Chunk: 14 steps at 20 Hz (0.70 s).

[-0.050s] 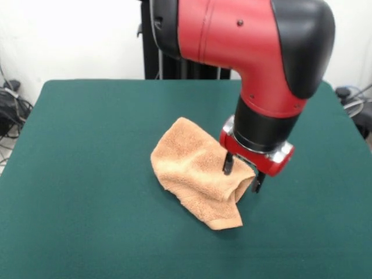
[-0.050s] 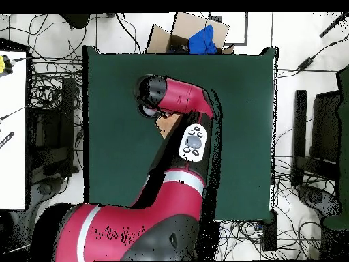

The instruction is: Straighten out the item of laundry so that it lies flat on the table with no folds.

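At worktop centre: crumpled peach-orange terry-cloth towel (image 1: 195, 171) on dark green felt worktop (image 1: 81, 174).
Claw (image 1: 241, 173) parted, straddling a raised fold at the towel's 3 o'clock edge.

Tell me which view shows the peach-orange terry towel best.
Front view. The crumpled peach-orange terry towel lies fully exposed on the dark green felt table, folds visible, with the open gripper at its edge. In the overhead view the red arm covers nearly all of it; only a small sliver peeks out.
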Available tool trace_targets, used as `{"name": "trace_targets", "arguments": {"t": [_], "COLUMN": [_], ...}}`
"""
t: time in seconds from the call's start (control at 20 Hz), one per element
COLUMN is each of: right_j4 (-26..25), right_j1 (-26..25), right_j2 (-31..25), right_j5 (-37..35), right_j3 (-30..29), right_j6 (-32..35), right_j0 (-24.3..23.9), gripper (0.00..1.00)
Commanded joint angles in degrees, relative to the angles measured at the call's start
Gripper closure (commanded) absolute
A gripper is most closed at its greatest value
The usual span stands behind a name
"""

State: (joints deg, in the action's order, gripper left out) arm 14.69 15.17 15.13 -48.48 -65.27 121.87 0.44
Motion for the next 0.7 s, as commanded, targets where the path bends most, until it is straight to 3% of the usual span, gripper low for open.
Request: {"name": "trace_targets", "arguments": {"t": [0.05,0.7], "right_j4": [-1.5,-2.6], "right_j1": [3.1,1.9], "right_j2": [-3.5,-4.1], "right_j5": [6.0,8.7], "right_j3": [-11.8,-12.5], "right_j6": [5.1,5.0], "right_j0": [-1.9,-2.2], "gripper": [0.00,0.00]}}
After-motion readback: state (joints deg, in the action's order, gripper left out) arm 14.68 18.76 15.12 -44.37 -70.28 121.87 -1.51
